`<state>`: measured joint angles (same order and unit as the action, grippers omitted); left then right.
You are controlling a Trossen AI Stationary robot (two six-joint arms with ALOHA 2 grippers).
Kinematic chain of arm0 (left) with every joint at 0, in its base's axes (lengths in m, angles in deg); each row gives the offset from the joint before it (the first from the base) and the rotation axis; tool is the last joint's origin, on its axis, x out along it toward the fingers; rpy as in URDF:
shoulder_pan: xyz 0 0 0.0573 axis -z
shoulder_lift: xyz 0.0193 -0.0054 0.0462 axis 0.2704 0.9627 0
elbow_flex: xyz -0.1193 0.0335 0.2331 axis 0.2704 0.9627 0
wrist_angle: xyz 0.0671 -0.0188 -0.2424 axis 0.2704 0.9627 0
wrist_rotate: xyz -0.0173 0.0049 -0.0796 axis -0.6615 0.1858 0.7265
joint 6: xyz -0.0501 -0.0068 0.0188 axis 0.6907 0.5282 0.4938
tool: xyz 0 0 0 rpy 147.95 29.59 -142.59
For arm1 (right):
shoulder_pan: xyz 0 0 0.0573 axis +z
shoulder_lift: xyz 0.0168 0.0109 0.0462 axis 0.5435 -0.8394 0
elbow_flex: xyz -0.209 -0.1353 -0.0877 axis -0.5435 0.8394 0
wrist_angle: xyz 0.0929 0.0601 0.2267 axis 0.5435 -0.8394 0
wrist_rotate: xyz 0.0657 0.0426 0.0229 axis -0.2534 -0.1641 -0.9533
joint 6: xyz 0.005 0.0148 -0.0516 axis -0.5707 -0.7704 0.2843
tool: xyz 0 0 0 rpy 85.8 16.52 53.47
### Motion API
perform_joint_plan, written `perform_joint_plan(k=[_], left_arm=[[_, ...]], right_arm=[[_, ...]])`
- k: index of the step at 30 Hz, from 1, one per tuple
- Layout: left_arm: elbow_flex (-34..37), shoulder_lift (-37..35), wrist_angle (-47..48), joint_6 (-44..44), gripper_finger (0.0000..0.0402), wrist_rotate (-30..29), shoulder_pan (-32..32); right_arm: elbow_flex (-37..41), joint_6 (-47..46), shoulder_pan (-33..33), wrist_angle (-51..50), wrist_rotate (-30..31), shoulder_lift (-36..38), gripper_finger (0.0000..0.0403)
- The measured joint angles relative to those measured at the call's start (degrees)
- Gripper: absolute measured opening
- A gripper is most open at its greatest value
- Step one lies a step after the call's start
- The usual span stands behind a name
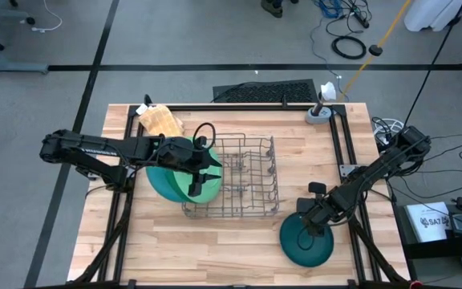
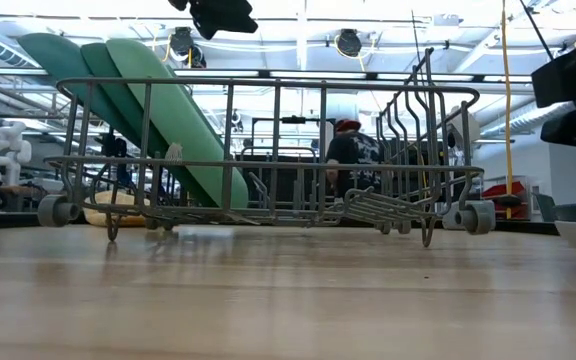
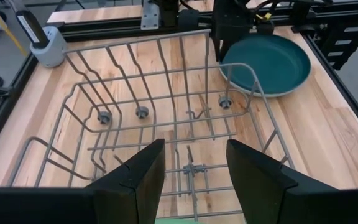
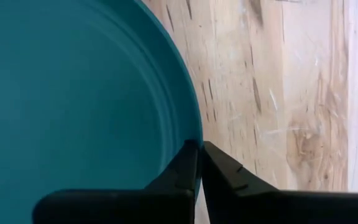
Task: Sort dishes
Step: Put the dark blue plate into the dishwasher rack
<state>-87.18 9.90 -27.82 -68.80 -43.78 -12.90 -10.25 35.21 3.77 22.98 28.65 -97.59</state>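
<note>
A teal plate (image 1: 305,242) lies on the table at the near right. My right gripper (image 1: 311,225) is shut on its rim; the right wrist view shows the plate (image 4: 73,93) beside the fingers. Three plates, teal (image 2: 53,60), dark green (image 2: 108,85) and light green (image 2: 173,110), lean on edge in the left end of the grey wire rack (image 1: 243,181). My left gripper (image 1: 213,170) hovers open and empty above that end of the rack, next to the plates (image 1: 171,181). Its wrist view (image 3: 194,152) looks along the rack (image 3: 166,106). My right gripper pinches the teal plate's rim (image 4: 194,134) on the side toward the table's far edge. One finger (image 4: 182,171) is over the inside of the plate and one finger (image 4: 225,177) is outside it. The fingers slant down from the far right. The plate looks flat on the table.
A tan waffle-textured lump (image 1: 159,120) lies at the far left of the table. A grey stand (image 1: 319,112) sits at the far right. Black rails frame the table (image 1: 215,257). Bare wood lies along the near edge. A person (image 2: 353,150) shows in the room beyond.
</note>
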Motion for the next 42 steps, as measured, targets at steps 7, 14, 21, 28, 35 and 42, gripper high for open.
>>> perform_joint_plan(k=[7, 14, 21, 28, 35, 42], left_arm=[[0.00, 0.00, -0.02, 0.00, 0.0182, 0.00, 0.00], [0.00, 0.00, -0.04, -0.08, 0.0182, 0.00, -0.01], [0.00, 0.00, -0.04, -0.17, 0.0182, 0.00, -0.02], [0.00, 0.00, -0.04, -0.07, 0.0182, 0.00, -0.02], [0.00, -0.02, -0.50, -0.11, 0.0182, -0.02, -0.02], [-0.05, -0.04, -7.47, -5.90, 0.0182, -0.10, 0.51]], right_arm=[[-2.95, 0.10, 0.00, -4.71, 0.06, 1.48, 0.0001], [-11.52, 1.15, 0.00, -17.26, 2.17, 1.67, 0.0001], [-20.40, 1.29, 0.06, -26.04, 7.26, 1.67, 0.0000], [-31.29, 3.66, 0.16, -32.87, 14.92, 1.69, 0.0000], [-39.27, 11.88, 0.17, -32.55, 24.73, 1.72, 0.0000], [-40.98, 26.08, -1.33, -18.54, 35.65, 1.69, 0.0000]])
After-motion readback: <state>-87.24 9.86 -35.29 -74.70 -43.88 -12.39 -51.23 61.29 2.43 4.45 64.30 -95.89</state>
